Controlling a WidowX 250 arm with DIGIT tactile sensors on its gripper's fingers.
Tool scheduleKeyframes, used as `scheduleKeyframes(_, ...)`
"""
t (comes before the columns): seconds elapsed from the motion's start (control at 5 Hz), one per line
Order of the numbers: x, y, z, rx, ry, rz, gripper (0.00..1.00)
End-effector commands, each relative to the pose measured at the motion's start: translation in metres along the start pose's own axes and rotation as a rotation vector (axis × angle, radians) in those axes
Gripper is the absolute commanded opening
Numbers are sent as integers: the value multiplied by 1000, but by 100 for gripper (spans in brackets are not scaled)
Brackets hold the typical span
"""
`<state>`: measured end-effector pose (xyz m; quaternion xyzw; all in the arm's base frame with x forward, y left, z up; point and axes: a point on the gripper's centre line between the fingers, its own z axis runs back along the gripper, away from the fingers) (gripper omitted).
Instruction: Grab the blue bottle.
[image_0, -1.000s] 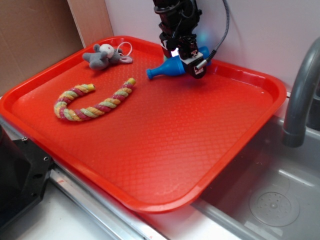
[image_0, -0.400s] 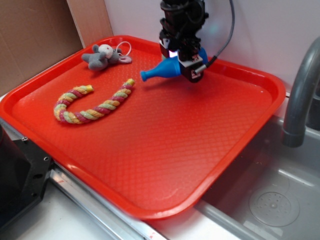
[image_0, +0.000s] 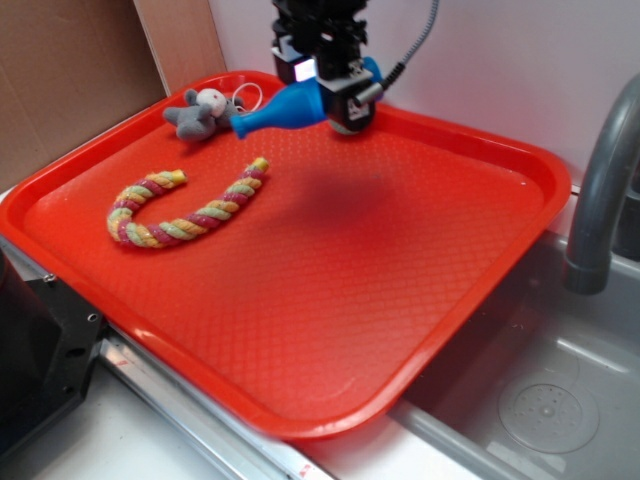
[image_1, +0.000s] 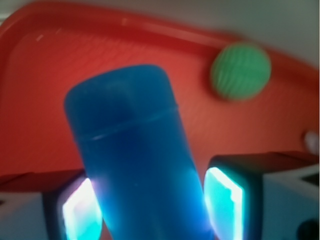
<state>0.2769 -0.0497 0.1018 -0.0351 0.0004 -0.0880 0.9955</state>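
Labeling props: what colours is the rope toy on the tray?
Rope toy: twisted pink, yellow and green strands. Clearest in the exterior view.

Over the last second the gripper (image_0: 322, 88) has carried the bottle (image_0: 283, 108) up and to the left across the tray (image_0: 520, 170). The bottle, clamped between the jaws, earlier lay low near the tray's far right part; now it hangs clear of the surface, its neck tip beside the grey plush mouse (image_0: 202, 112). Its shadow has moved from directly under it to a soft patch out on the tray floor, right of the rope (image_0: 190, 205).
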Motion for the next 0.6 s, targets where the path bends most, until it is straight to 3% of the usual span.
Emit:
scheduleKeyframes(0.0, -55, -3, 59, -114, 24, 77, 0)
scheduleKeyframes(0.2, -74, -8, 66, -59, -15, 103, 0)
scheduleKeyframes(0.4, -80, -9, 61, -60, 2, 121, 0)
